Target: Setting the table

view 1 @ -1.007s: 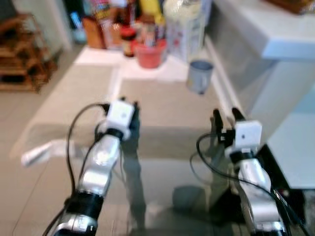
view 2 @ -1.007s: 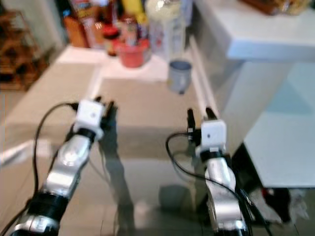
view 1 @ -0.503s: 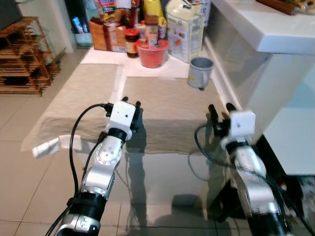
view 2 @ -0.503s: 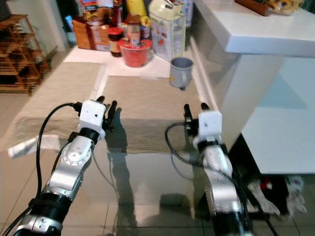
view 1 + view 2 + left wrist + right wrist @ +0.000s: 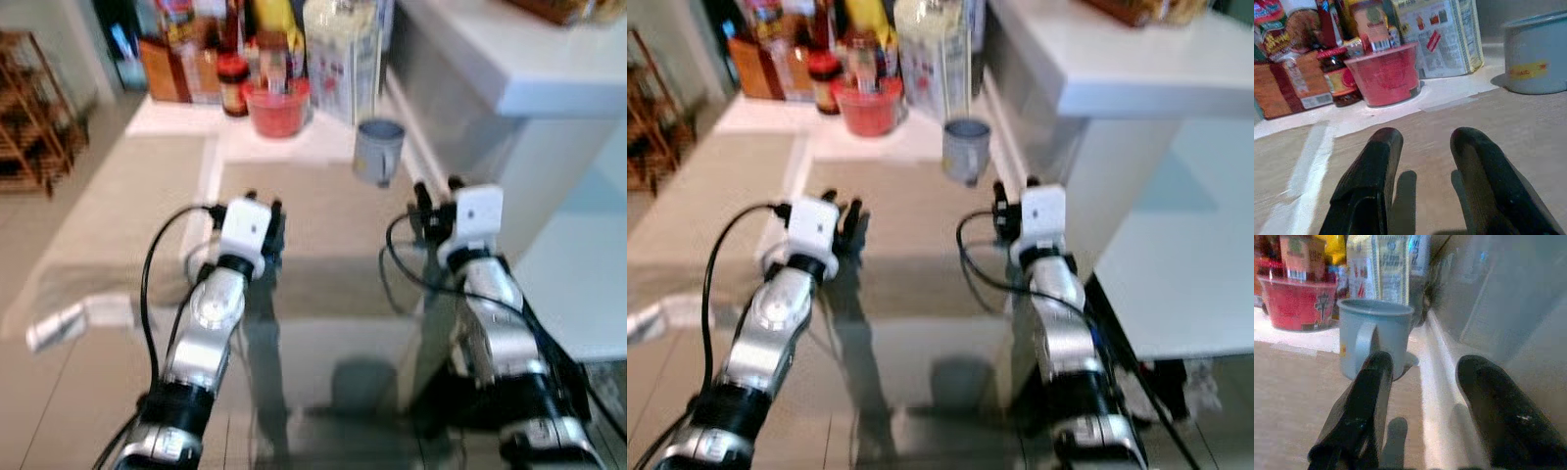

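The grey mug (image 5: 378,151) stands on the tabletop (image 5: 323,211) at 10 to 11 o'clock of the right gripper (image 5: 434,196), whose jaws, like the left gripper's (image 5: 263,204), are spread empty, so an approach is judged underway, a forward reach being needed.

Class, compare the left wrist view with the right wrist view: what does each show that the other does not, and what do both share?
Left wrist view alone: the left gripper, its fingers apart over the beige mat, a dark jar with a red lid and a brown packet.

Right wrist view alone: the right gripper, fingers apart, the mug's handle and the grey wall beside it.

Both: the grey-blue mug, the red bowl and the printed white bag behind them.
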Robot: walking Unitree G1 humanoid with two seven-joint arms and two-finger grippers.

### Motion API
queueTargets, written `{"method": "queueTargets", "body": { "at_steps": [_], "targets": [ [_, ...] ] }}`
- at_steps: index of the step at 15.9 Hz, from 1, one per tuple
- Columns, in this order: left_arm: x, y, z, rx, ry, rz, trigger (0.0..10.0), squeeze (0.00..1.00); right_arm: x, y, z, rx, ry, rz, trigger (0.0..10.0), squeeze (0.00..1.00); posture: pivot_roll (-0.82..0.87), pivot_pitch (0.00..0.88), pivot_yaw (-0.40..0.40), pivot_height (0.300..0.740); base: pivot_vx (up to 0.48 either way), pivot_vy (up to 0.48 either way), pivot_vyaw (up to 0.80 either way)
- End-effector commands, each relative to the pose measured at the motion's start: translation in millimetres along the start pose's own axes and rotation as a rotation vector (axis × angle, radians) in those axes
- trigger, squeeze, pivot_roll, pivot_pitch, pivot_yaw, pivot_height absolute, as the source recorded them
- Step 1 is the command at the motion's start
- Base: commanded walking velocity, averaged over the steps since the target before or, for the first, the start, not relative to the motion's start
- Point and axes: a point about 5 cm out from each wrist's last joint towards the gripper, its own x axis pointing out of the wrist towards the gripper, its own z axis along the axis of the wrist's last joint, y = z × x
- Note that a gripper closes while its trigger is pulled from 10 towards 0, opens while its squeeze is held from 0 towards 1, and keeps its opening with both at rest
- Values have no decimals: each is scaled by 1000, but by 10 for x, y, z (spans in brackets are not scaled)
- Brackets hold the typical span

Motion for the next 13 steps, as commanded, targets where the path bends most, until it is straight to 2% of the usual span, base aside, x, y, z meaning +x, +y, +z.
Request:
{"method": "queueTargets", "body": {
  "at_steps": [1, 3, 10, 13],
  "targets": [
    [18, -10, 62, -3, -21, 9, 10000, 0, 72, -54, 29, -2, 9, 13, 10000, 0, 21, 0, -5, 740, 416, 240, 0],
    [4, -10, 56, -1, -27, 26, 10000, 0, 80, -32, 8, 9, 17, 31, 10000, 0, 23, 0, -11, 740, 360, 317, 0],
    [-7, -24, 49, -3, -18, 37, 10000, 0, 165, -14, -8, 61, 25, 54, 10000, 0, 27, 0, -19, 740, 0, 0, 0],
    [-25, -14, 51, -4, -18, 43, 10000, 0, 232, -123, -17, 39, 38, 12, 10000, 0, 36, 0, -24, 740, 0, 0, 0]
  ]
}}
